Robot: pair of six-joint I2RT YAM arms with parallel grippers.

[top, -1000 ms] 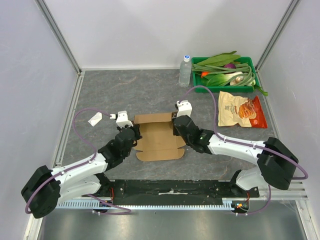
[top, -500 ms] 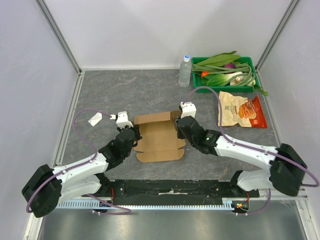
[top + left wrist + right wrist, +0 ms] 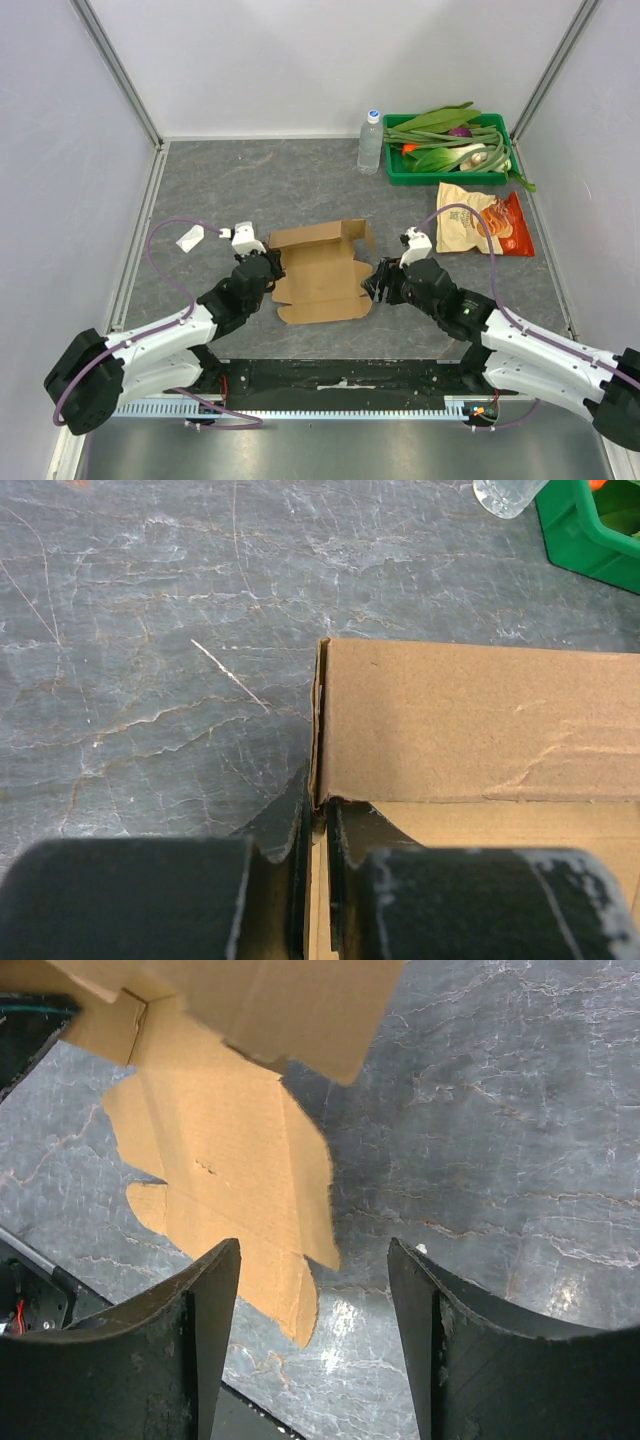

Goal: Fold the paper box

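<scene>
The paper box point(image 3: 318, 276) is a brown cardboard sheet lying partly folded at the table's middle, its back flap raised. My left gripper point(image 3: 271, 272) is at the sheet's left edge. In the left wrist view it point(image 3: 318, 825) is shut on the thin upright side flap, with the raised back panel point(image 3: 470, 720) just beyond. My right gripper point(image 3: 379, 283) hovers beside the sheet's right edge, open and holding nothing. In the right wrist view the fingers point(image 3: 205, 1305) stand wide apart above the sheet's corner point(image 3: 230, 1150) and bare table.
A green tray point(image 3: 395, 170) of vegetables stands at the back right, with a water bottle point(image 3: 370, 142) to its left. An orange snack bag point(image 3: 480, 220) lies right of the box. A white paper scrap point(image 3: 189, 238) lies at the left. Enclosure walls surround the table.
My right gripper has let go of the box's right rear corner, opened wide and drawn back toward the near right. The left gripper has kept its hold.
</scene>
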